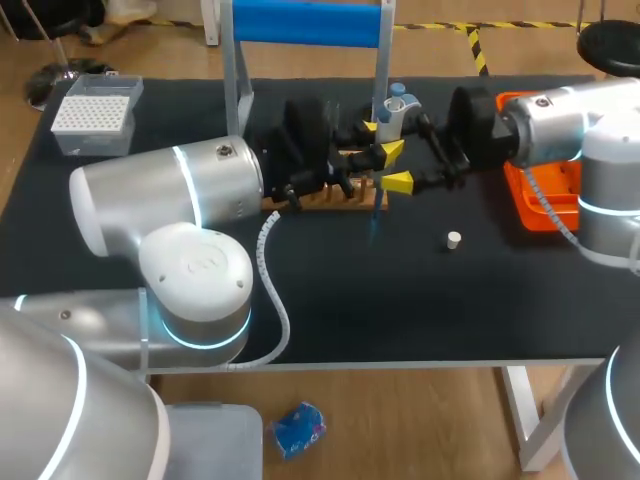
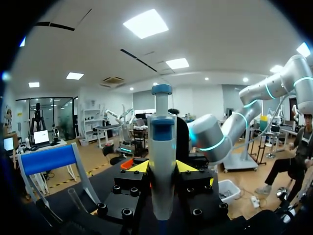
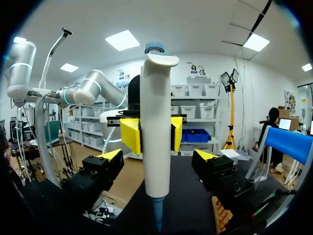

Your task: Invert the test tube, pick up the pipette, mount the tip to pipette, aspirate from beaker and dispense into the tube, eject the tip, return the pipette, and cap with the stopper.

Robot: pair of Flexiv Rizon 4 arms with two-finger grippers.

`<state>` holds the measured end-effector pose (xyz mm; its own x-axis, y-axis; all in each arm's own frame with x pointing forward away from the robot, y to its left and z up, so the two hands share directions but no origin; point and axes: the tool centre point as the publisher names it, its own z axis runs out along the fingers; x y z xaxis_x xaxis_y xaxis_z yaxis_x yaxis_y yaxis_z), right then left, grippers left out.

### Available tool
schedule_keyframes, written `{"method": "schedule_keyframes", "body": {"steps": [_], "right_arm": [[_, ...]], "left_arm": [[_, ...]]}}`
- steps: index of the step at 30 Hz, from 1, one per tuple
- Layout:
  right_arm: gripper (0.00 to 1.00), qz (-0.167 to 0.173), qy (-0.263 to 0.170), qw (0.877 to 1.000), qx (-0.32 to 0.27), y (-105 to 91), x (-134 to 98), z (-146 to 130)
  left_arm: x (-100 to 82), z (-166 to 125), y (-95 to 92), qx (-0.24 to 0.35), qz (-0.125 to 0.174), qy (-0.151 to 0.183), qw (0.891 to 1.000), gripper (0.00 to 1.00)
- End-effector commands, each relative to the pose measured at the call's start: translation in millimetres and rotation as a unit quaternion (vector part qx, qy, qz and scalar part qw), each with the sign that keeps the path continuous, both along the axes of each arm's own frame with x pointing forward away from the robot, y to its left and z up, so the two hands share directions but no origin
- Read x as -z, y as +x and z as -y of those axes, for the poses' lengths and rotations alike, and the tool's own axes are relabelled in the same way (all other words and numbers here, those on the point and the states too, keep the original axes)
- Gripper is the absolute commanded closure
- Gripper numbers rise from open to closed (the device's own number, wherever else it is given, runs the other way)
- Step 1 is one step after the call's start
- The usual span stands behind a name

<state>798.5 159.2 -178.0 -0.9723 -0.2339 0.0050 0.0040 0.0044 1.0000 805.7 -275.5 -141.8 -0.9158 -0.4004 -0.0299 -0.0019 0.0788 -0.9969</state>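
One black worktop (image 1: pixel 400 320) carried everything. Nearest, a single white stopper (image 1: pixel 453 239) lay alone on it, at 4 o'clock from the pipette (image 1: pixel 392 110). Beyond it, one wooden rack (image 1: pixel 335 197) stood beneath the two hands. The right hand (image 1: pixel 395 167) reached in from 3 o'clock. Its fingers were spread to either side of the pipette's lower body, with a gap on each side. The left hand (image 1: pixel 372 128), from 9 o'clock, pinched the pipette upright, one yellow pad pressed on each side. The pipette hung above the rack's right end, with one blue tip (image 3: pixel 156 215) on its lower end. At 3 o'clock one orange tray (image 1: pixel 525 215) lay partly under the right arm (image 1: pixel 570 120). Far off at 9 o'clock sat one grey tip box (image 1: pixel 95 112), its white grid facing up. At 11 o'clock, by the far edge, stood one frame (image 1: pixel 305 22) with a blue top bar.
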Motion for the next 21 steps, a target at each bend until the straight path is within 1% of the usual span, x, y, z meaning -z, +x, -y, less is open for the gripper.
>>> {"method": "schedule_keyframes", "body": {"steps": [1, 2, 3, 6, 8, 9, 10, 11, 12, 18, 19, 20, 21], "right_arm": [[0.33, 0.001, 0.004, 1.000, -0.001, 1.0, 1.8, -0.8], [0.44, 0.001, 0.004, 1.000, -0.001, 0.9, 1.7, -0.8], [0.52, 0.001, 0.005, 1.000, -0.001, 0.8, 1.7, -0.8], [0.58, 0.000, 0.007, 1.000, 0.000, 0.5, 1.5, -0.8], [0.65, -0.001, 0.009, 1.000, 0.000, 0.1, 1.6, -0.8], [0.71, -0.001, 0.010, 1.000, -0.001, -0.1, 1.6, -0.8], [0.80, -0.001, 0.010, 1.000, 0.000, -0.2, 1.7, -0.8], [0.94, -0.001, 0.010, 1.000, 0.000, -0.3, 1.7, -0.9], [1.00, -0.002, 0.010, 1.000, 0.000, -0.4, 1.8, -0.9], [1.00, -0.005, 0.008, 1.000, -0.002, -1.1, 3.2, -0.4], [1.00, -0.005, 0.008, 1.000, -0.003, -1.1, 3.6, -0.2], [1.00, -0.006, 0.007, 1.000, -0.003, -1.0, 3.9, -0.1], [1.00, -0.006, 0.006, 1.000, -0.003, -0.8, 4.2, 0.5]], "left_arm": [[4.8, -0.7, 0.0, 0.001, 0.021, -0.049, 0.999, 1.00], [5.0, -0.8, -0.1, 0.001, 0.020, -0.050, 0.999, 1.00], [5.5, -1.1, -0.1, 0.001, 0.020, -0.050, 0.999, 1.00], [6.2, -1.3, -0.1, 0.000, 0.018, -0.051, 0.999, 1.00], [6.6, -1.0, -0.4, 0.000, 0.017, -0.051, 0.999, 1.00], [7.3, -0.9, -0.5, 0.000, 0.016, -0.051, 0.999, 1.00], [8.0, -1.0, -0.5, 0.000, 0.015, -0.052, 0.999, 1.00], [8.4, -1.1, -0.4, 0.000, 0.014, -0.053, 0.998, 1.00], [8.7, -1.1, -0.5, 0.000, 0.013, -0.054, 0.998, 1.00], [9.0, -1.0, -0.6, 0.002, 0.009, -0.053, 0.999, 1.00], [8.2, -1.2, -0.3, -0.001, 0.012, -0.057, 0.998, 0.93], [6.1, -1.4, 0.0, 0.002, 0.017, -0.066, 0.998, 0.00], [4.2, -1.2, -0.4, 0.000, 0.016, -0.067, 0.998, 0.00]]}}
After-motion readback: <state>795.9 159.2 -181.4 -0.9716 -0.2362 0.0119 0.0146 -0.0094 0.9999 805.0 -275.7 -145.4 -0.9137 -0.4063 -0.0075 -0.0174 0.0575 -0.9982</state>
